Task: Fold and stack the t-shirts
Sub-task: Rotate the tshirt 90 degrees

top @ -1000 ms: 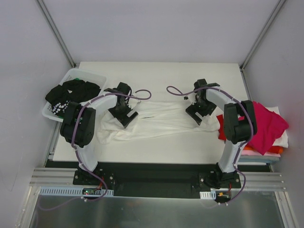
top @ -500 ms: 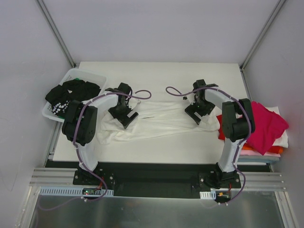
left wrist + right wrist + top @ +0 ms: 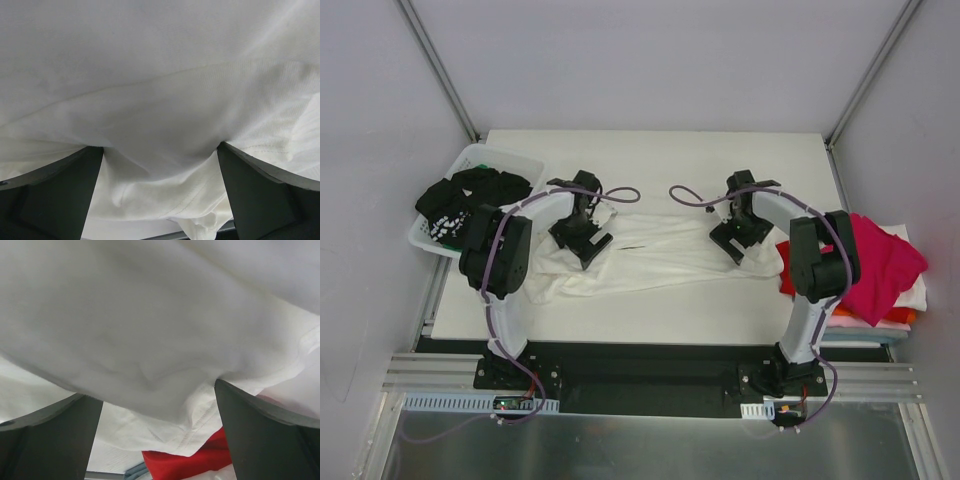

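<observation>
Lying rumpled across table [image 3: 650, 160], white t-shirt [image 3: 660, 258], long axis left-to-right. Left gripper [image 3: 582, 238] down at its left end, right gripper [image 3: 738, 238] at right end. Both spread wide, cloth bunched between jaws, unpinched. Each arm nearest own end.

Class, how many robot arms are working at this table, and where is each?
2. The left arm reaches over the white t-shirt at its left end; the right arm reaches over its right end. None appear hidden.

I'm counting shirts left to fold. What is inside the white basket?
Black cloth with white print fills the basket and spills over its left rim. Whatever lies beneath it is covered.
</observation>
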